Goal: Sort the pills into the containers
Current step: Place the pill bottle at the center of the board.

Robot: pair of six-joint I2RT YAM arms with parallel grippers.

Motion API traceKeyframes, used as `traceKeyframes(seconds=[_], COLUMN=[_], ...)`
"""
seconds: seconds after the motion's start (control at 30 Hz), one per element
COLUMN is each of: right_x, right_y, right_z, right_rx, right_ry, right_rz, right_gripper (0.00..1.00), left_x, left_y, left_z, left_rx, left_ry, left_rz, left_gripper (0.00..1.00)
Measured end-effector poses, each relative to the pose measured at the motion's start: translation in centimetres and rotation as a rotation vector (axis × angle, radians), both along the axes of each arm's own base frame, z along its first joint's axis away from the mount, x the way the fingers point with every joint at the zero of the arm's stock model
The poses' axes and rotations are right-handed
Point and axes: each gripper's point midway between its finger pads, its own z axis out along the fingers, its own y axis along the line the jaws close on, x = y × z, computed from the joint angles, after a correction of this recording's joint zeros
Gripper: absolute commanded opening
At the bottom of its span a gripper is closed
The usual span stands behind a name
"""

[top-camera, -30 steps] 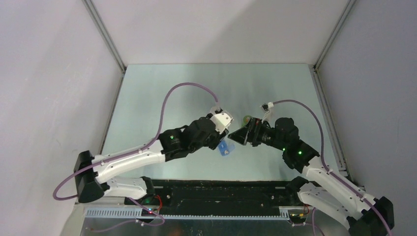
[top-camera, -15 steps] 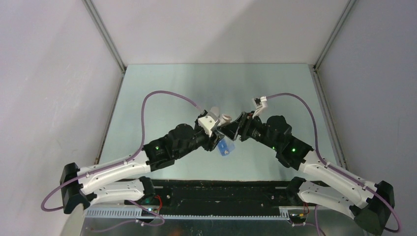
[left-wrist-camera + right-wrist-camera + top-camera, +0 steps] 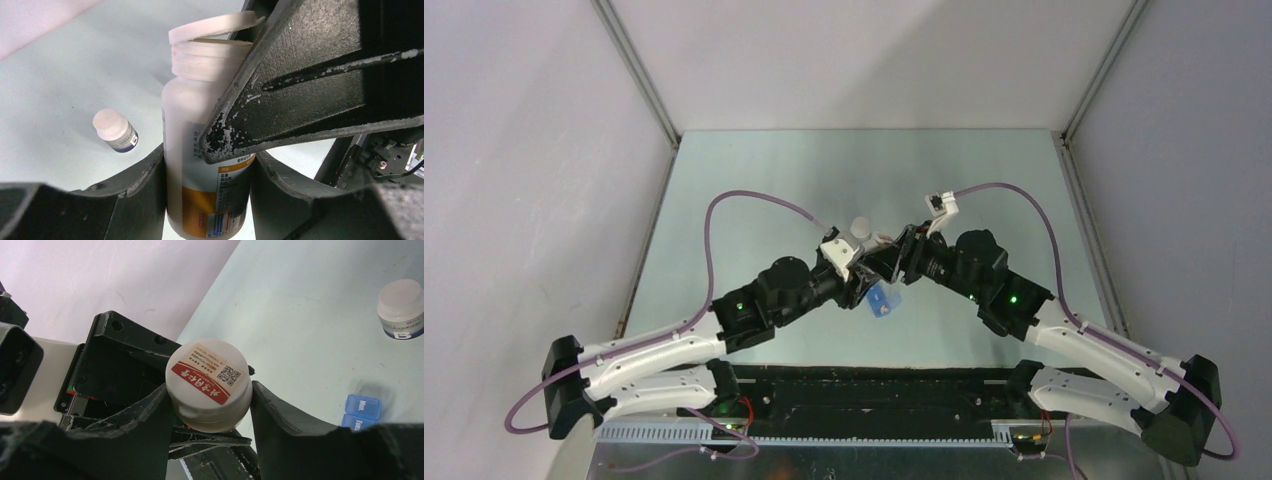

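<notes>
Bottle (image 3: 187, 115) braced for uncapping.
Left tool (image 3: 207, 167) pinches its body to steady it; right tool (image 3: 209, 390) pinches the cap (image 3: 207, 371), likely to twist it off.

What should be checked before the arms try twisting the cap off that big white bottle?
1. The left gripper clamps the big bottle by its body: ok.
2. The right gripper has a finger against each side of the cap: ok.
3. The cap sits level on the neck: not ok; in the left wrist view it tilts, with threads showing beneath.
4. The small bottle stands apart on the table, away from both grippers: ok.
5. The pill box has its lids open: cannot tell; only a corner shows.
</notes>
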Motion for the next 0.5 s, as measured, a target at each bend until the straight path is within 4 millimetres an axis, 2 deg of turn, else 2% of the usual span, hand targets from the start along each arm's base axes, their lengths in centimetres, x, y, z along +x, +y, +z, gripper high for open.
traceKeyframes(seconds=[0.03,0.07,0.13,0.33,0.5], right_x=[0.0,-0.1,0.0,1.0,2.3], right_y=[0.1,0.2,0.2,-0.4,-0.4], right_z=[0.0,0.1,0.1,-1.6,-3.0], right_rx=[-0.003,-0.006,-0.012,-0.085,-0.159], right_ry=[-0.001,-0.001,-0.001,0.006,-0.018], right_rz=[0.004,0.007,0.003,-0.045,-0.083], right_gripper=[0.25,0.23,0.22,0.21,0.22], left_x=[0.0,0.0,0.1,0.9,1.0], left_y=[0.1,0.2,0.6,3.5,8.0], left_z=[0.0,0.0,0.2,0.3,-1.3], left_rx=[-0.005,-0.010,-0.029,-0.105,-0.181], left_ry=[-0.003,-0.006,-0.013,-0.007,0.062], left_rz=[0.003,0.006,0.024,0.170,0.342], left_gripper=[0.63,0.79,0.96,0.99,1.00])
